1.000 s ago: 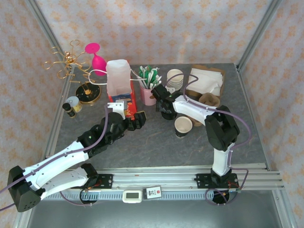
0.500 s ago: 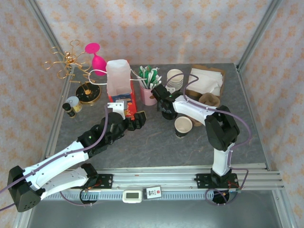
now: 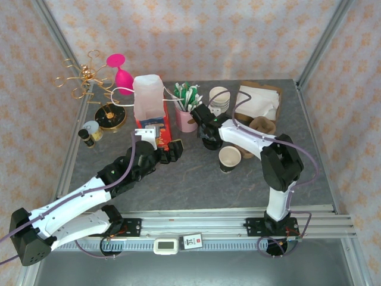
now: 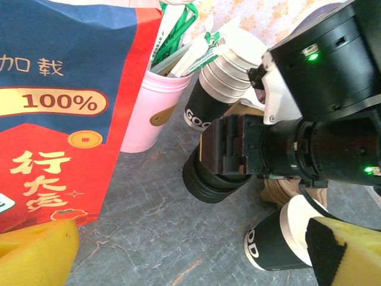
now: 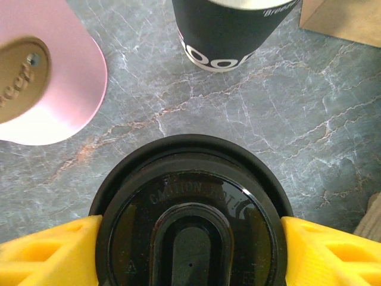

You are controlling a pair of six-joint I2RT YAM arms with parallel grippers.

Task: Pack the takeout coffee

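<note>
The takeout coffee's single dark paper cup (image 3: 229, 158) (image 4: 280, 241) stands open-topped with a cream inside and no lid on it. Just behind it sits a squat stack of black round lids on the table. My right gripper (image 3: 208, 136) (image 5: 190, 250) is lifting the top lid off that stack, its yellow fingers (image 5: 41, 253) pressed against the rim on both sides. My left gripper (image 3: 173, 149) (image 4: 190, 262) is open a little to the left, aimed at the lids and holding nothing.
A pink cup of sachets (image 3: 186, 121) (image 4: 153, 107) (image 5: 47, 83) and a red-and-blue bag (image 3: 152, 116) (image 4: 53, 119) stand left of the lid. A stack of lidless cups (image 3: 219, 98) (image 4: 221, 77), a cardboard tray (image 3: 259, 100) and a pulp carrier (image 3: 260, 126) are behind and right.
My right gripper's fingers have come in against the top black lid, and that arm's elbow has shifted slightly right. The left arm has not moved.
</note>
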